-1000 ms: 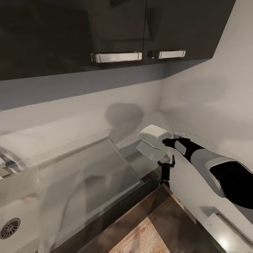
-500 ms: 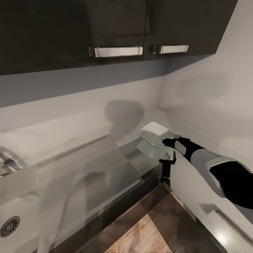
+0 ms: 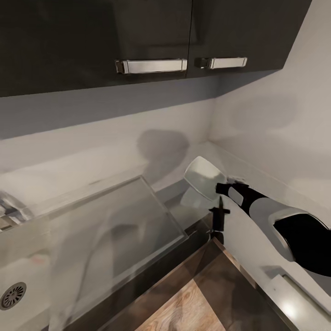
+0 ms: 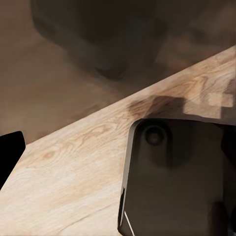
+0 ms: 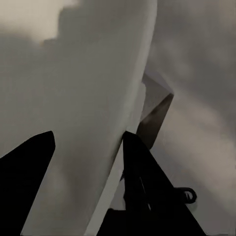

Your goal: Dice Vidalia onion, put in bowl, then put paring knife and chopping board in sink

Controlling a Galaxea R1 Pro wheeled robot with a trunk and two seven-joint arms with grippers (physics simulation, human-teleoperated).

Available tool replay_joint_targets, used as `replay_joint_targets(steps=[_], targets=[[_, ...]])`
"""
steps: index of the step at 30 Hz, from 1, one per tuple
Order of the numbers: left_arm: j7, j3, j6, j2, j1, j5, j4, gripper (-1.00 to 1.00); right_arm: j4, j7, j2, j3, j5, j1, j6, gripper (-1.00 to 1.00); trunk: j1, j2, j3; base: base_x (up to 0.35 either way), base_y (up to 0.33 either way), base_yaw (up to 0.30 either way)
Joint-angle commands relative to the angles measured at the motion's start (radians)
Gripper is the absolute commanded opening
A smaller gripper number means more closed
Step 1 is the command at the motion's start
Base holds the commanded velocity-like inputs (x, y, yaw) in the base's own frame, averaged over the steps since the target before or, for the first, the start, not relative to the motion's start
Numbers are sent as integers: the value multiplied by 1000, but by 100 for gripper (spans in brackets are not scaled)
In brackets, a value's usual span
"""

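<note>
Bowl (image 3: pixel 204 178) held off the table (image 3: pixel 257 184), tilted steeply on edge, at the far right corner under the dark upper cabinets (image 3: pixel 138 41). Right end effector (image 3: pixel 221 188) clamps its rim; right wrist view shows one finger each side of the bowl wall (image 5: pixel 88 123). Sink (image 3: pixel 14 294) with drain lies near left. Left wrist view faces wood floor (image 4: pixel 73 167); left end effector's state cannot be told. Onion, knife, board not sighted.

Step, as judged: repositioning the bowl. Next move calls for levelling it and setting it flat on the table without dropping it.
</note>
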Motion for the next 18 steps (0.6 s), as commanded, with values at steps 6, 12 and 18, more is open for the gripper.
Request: replay_joint_targets(steps=[6, 12, 18], targets=[[6, -9, -1, 0, 0, 6, -2, 100, -2, -6, -1, 12, -12, 3, 6, -100, 0, -1, 0, 0, 0, 0], [6, -9, -1, 1, 1, 6, -2, 100, -2, -6, 0, 12, -12, 3, 6, -100, 0, -1, 8, 0, 0, 0], [6, -9, -1, 1, 1, 6, -2, 100, -2, -5, 0, 12, -13, 3, 6, -100, 0, -1, 18, 0, 0, 0]])
